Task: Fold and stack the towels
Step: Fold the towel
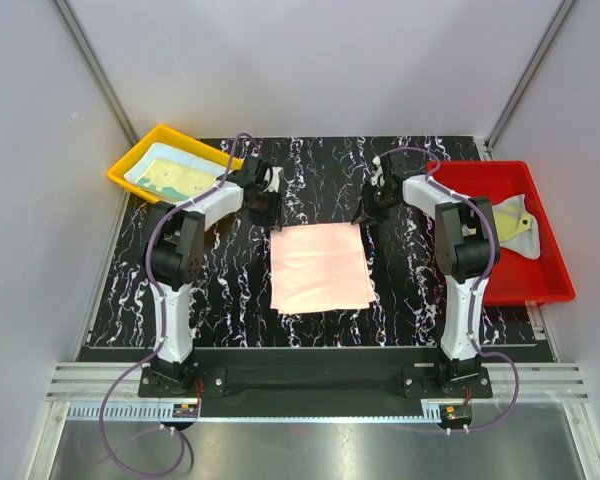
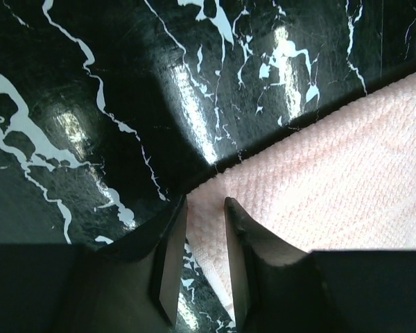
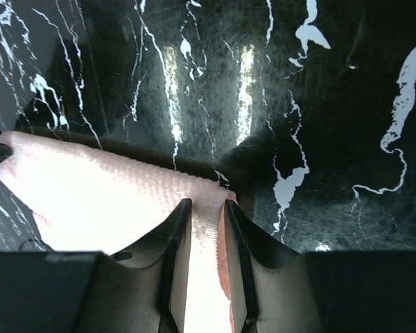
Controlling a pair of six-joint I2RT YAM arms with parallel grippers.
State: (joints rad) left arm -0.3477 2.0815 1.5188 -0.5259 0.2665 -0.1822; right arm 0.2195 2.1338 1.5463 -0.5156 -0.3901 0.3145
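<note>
At the far left corner of the black marbled table (image 1: 130, 300) a yellow tray (image 1: 130, 186) is seen. A light blue towel (image 1: 158, 160) is laid flat in it, with a pale yellow towel (image 1: 188, 180) on top.

Just to the right of that tray, the left gripper (image 1: 268, 208) is lowered onto the far left corner of the pink towel (image 1: 320, 268), which is spread as a flat folded rectangle at the middle of the table. In the left wrist view that corner is seen between the tips of the fingers (image 2: 243, 236). The jaws are narrowly apart, and whether the cloth is pinched cannot be told.

The right gripper (image 1: 368, 212) is set on the far right corner of the same towel. In the right wrist view its jaws are narrowly apart at that corner, with the gap between them filled by pink cloth.

Along the right edge of the table a red tray (image 1: 540, 275) is placed. A cream towel (image 1: 520, 235) is rumpled near its middle.
</note>
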